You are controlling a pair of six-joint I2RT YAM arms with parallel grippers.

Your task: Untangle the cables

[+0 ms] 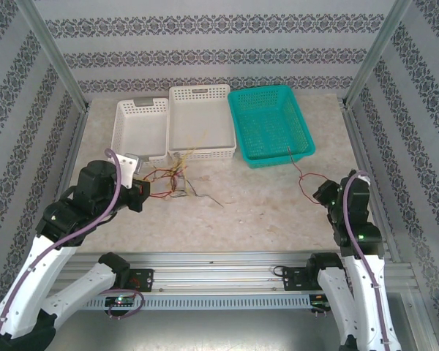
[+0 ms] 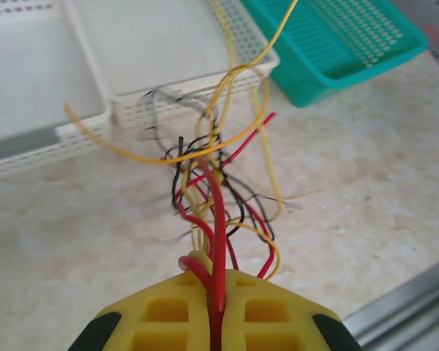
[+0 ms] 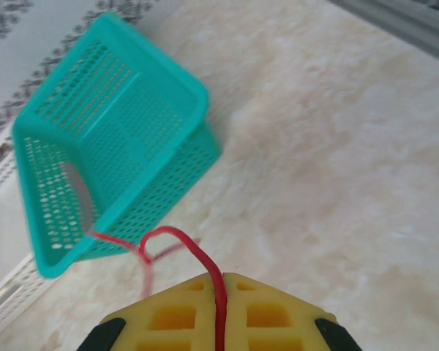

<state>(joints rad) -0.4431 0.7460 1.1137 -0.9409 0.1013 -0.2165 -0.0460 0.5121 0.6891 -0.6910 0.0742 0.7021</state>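
Nearest to us, the left hand [image 2: 218, 287] is closed on a thin red strand [image 2: 218, 219] that rises straight out between its yellow pads. We judge that it pinches this one strand so the knot can be held or drawn by a single line. From there the strand runs away from the hand into the tangle of thin red, yellow and black cables [image 2: 219, 183]. In the top view the tangle [image 1: 174, 179] hangs above the pale marbled worktop [image 1: 256, 212], just beside the left hand [image 1: 140, 191]. Its long axis runs roughly left to right, and loose ends trail off to the right. A few yellow strands arch up and away over the front wall of the middle white perforated plastic basket [image 1: 199, 91]. On the other side, the right hand [image 3: 221, 285] is closed on a single thin red cable [image 3: 177, 235], well apart from the knot. We take this one as already freed and held at its near end for placing. In the top view the cable [image 1: 307, 178] loops once just beyond the right hand [image 1: 323, 194]. It then points away and to the left, its far end reaching the near wall of the teal perforated plastic basket [image 1: 260, 89]. We cannot tell for sure whether the tip lies inside. A second white perforated basket [image 1: 119, 124] stands at the far left, touching the middle one.
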